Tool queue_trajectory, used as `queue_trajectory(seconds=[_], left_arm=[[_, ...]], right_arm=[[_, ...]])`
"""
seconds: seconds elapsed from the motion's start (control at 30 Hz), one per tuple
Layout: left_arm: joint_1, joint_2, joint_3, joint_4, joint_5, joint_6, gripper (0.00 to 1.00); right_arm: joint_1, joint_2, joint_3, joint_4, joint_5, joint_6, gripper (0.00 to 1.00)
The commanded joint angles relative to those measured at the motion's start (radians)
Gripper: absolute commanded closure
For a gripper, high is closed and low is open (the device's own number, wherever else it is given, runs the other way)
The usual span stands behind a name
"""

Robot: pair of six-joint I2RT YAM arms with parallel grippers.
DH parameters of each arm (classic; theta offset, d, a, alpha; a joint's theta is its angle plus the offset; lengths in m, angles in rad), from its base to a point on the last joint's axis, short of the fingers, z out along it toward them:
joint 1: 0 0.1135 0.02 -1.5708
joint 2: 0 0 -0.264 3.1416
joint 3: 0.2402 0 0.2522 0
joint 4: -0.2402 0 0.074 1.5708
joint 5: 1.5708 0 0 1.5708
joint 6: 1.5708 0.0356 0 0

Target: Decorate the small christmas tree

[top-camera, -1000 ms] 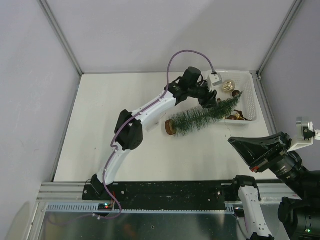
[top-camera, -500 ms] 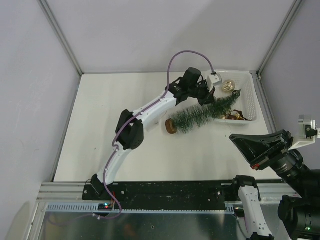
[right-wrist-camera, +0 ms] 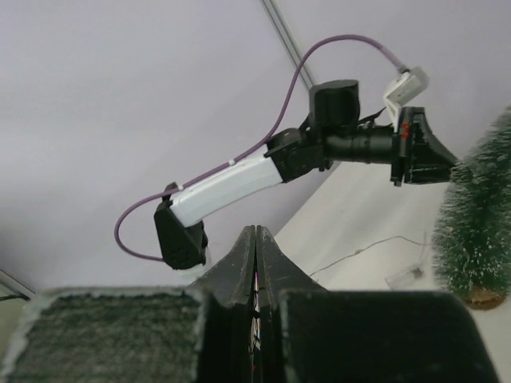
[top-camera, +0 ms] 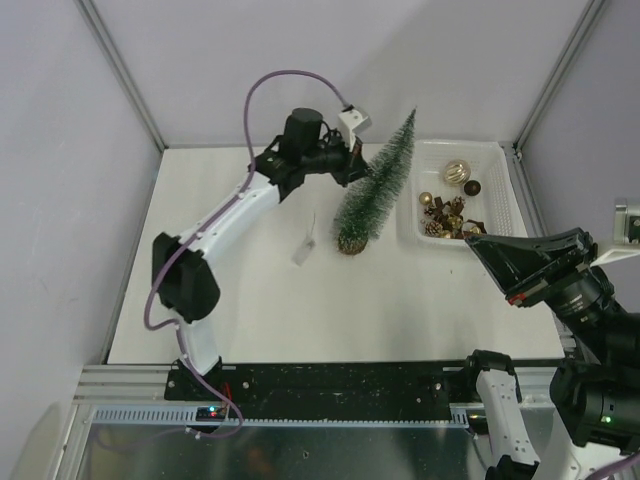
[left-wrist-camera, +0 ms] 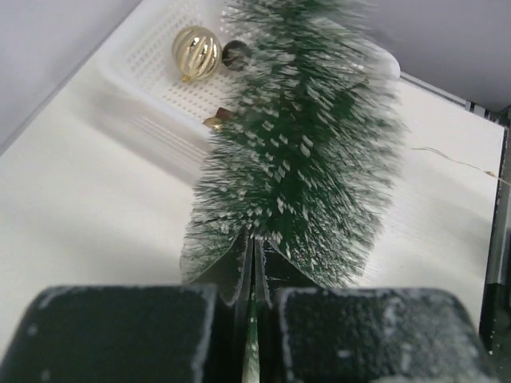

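Left fingers (left-wrist-camera: 227,267): closed to a thin slit at the lower centre of my left wrist view, with a trace of frosted green inside the slit.
Left gripper (top-camera: 357,166): clamped on the small christmas tree (top-camera: 375,185), partway up the side that faces the left of the picture, in the upper centre of the top view.
Small christmas tree: held tilted in the air, its wooden disc base (top-camera: 351,244) above the white table (top-camera: 250,300) near the centre of the frame. Its tip points toward the top edge. My wrist camera sees its bristles blurred and filling the middle of the picture.
Right fingers (right-wrist-camera: 239,263): pressed together at the bottom centre of my right wrist view, only a dark line between them.
Right gripper (top-camera: 470,240): at the right of the top view, tips aimed toward the left of the picture and overlapping the lower edge of the basket. I cannot tell whether anything is pinched in it.
White mesh basket (top-camera: 505,200): upper right of the top view, just right of the tree and apart from it.
Basket contents: a ribbed gold ball (top-camera: 457,171), a small dark ball (top-camera: 472,186) beside it, and a heap of gold and brown pieces (top-camera: 445,215) below them.
Thin wire with a small clear pack (top-camera: 305,247): lying on the table just left of the tree's base.
Purple cable (top-camera: 262,90): arcing above my left arm at the upper left of centre.
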Motion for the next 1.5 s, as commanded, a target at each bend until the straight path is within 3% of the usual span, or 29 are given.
queue_trajectory(seconds=[0.0,0.23,0.53,0.73,0.93,1.13,1.47], left_arm=[[0.011,-0.138,-0.112,0.07,-0.034,-0.094,1.0],[0.017,-0.251,-0.261,0.071,-0.09,-0.14,1.0],[0.033,-0.248,-0.281,0.121,-0.207,-0.245,1.0],[0.091,-0.236,-0.285,0.14,-0.24,-0.32,1.0],[0.141,-0.25,-0.342,0.151,-0.241,-0.314,1.0],[0.17,-0.263,-0.357,0.155,-0.231,-0.303,1.0],[0.19,-0.257,-0.368,0.18,-0.278,-0.313,1.0]], right_arm=[[-0.006,0.047,0.013,0.114,-0.003,0.081,1.0],[-0.005,0.108,0.036,0.109,0.024,0.078,1.0],[0.022,0.109,-0.138,0.142,0.139,-0.005,1.0],[0.097,0.196,-0.18,0.106,0.325,-0.22,1.0],[0.244,0.433,-0.172,0.219,0.588,-0.413,1.0],[0.234,0.634,-0.081,0.228,0.82,-0.516,1.0],[0.133,0.542,-0.052,0.078,0.995,-0.582,1.0]])
